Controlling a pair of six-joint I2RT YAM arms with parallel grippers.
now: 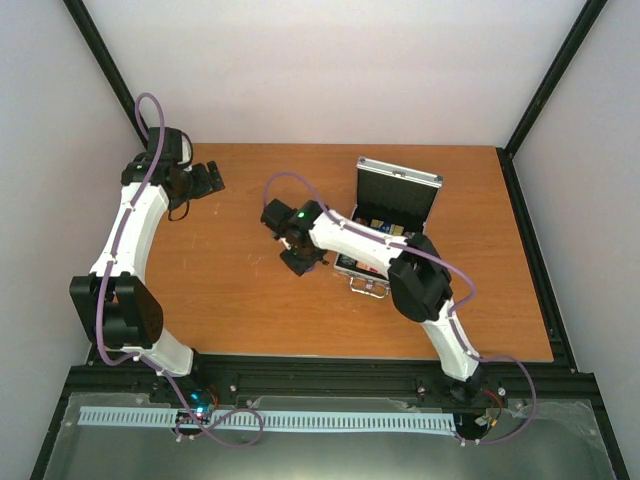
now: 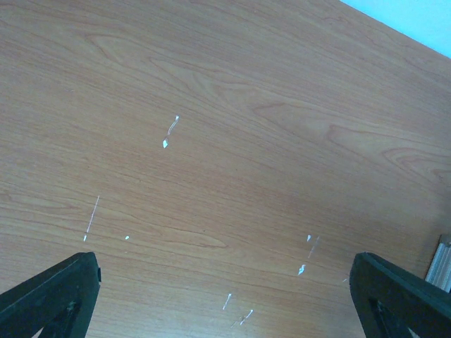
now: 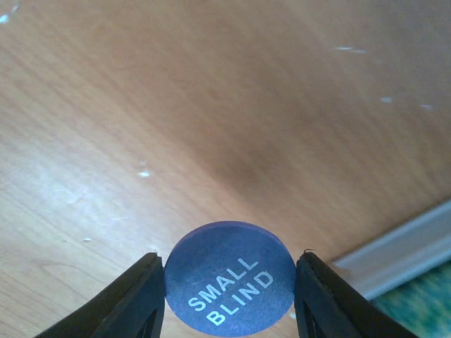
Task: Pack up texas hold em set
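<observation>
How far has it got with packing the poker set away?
Mostly done, it seems: the open case already holds pieces, and no loose ones show on the table. In hand: the right claw grips the blue SMALL BLIND disc. Left: drop it in and shut the lid.

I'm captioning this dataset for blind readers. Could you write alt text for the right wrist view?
A round blue disc printed SMALL BLIND is pinched at its rim between two black fingers, with the wooden table behind it. A silver strip, likely the case's edge, crosses the bottom right corner.
</observation>
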